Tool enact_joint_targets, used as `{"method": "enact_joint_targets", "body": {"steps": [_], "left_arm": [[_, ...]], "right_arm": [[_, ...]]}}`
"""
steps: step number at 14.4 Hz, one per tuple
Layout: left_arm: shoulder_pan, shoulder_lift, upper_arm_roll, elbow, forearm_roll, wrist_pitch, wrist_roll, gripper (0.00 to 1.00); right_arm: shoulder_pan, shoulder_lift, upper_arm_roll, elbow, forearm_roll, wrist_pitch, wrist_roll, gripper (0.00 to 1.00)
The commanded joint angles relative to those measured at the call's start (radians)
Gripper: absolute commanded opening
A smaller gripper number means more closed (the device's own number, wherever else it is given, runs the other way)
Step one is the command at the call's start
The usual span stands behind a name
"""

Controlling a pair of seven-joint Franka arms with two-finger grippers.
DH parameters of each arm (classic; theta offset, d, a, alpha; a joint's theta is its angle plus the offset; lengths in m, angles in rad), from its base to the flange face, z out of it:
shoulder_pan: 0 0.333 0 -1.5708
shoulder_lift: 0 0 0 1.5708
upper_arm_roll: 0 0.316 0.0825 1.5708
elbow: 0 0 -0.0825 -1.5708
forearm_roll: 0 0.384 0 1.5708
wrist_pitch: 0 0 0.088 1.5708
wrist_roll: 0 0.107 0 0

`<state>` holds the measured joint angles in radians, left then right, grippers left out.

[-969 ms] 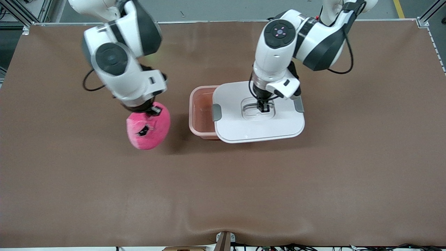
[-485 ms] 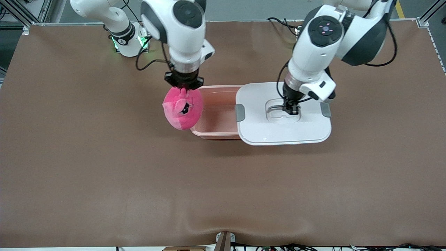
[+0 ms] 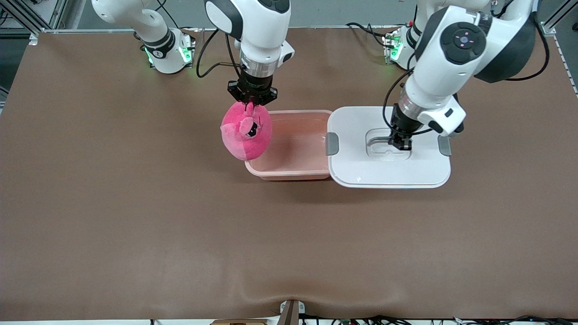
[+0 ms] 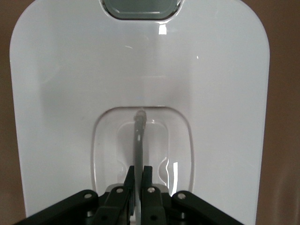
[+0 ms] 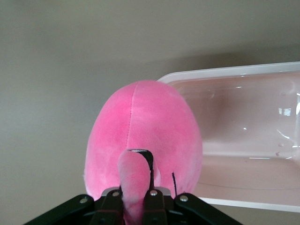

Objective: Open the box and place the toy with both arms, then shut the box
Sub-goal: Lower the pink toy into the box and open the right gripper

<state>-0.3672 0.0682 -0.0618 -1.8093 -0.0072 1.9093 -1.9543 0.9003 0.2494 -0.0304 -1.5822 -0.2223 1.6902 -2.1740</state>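
The pink tub of the box (image 3: 293,174) stands open on the table; it also shows in the right wrist view (image 5: 243,117). My right gripper (image 3: 251,102) is shut on a small flap of the pink toy (image 3: 246,131) and holds it hanging over the tub's rim at the right arm's end; the toy shows in the lower middle of the right wrist view (image 5: 140,136). My left gripper (image 3: 401,143) is shut on the grey handle (image 4: 139,140) of the white lid (image 3: 388,171), held off the tub toward the left arm's end. A grey clip (image 4: 140,8) shows on the lid (image 4: 61,93).
The brown table mat (image 3: 289,243) spreads wide around the box. The two arm bases (image 3: 165,52) stand at the table's edge farthest from the front camera.
My right gripper carried the toy from over the bare table to the tub's rim. My left gripper moved the lid sideways toward the left arm's end, uncovering the tub.
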Motion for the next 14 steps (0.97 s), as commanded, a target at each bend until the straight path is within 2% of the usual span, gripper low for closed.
{"method": "enact_joint_targets", "body": {"steps": [1, 10, 11, 12, 14], "left_arm": [[0.050, -0.051, -0.010, -0.047, -0.025, -0.003, 0.086, 0.00], [0.143, -0.085, -0.010, -0.096, -0.027, -0.006, 0.238, 0.00], [0.149, -0.085, -0.012, -0.097, -0.027, -0.006, 0.247, 0.00], [0.151, -0.087, -0.010, -0.096, -0.027, -0.006, 0.256, 0.00], [0.171, -0.087, -0.012, -0.096, -0.027, -0.006, 0.276, 0.00]], "right_arm": [[0.031, 0.016, -0.009, 0.007, -0.045, 0.005, 0.045, 0.00], [0.043, 0.030, -0.009, 0.005, -0.046, -0.004, 0.051, 0.00], [0.048, 0.028, -0.009, 0.005, -0.046, -0.004, 0.051, 0.27], [0.055, 0.028, -0.009, 0.008, -0.046, -0.004, 0.049, 0.99], [0.055, 0.025, -0.009, 0.027, -0.043, -0.009, 0.045, 1.00]]}}
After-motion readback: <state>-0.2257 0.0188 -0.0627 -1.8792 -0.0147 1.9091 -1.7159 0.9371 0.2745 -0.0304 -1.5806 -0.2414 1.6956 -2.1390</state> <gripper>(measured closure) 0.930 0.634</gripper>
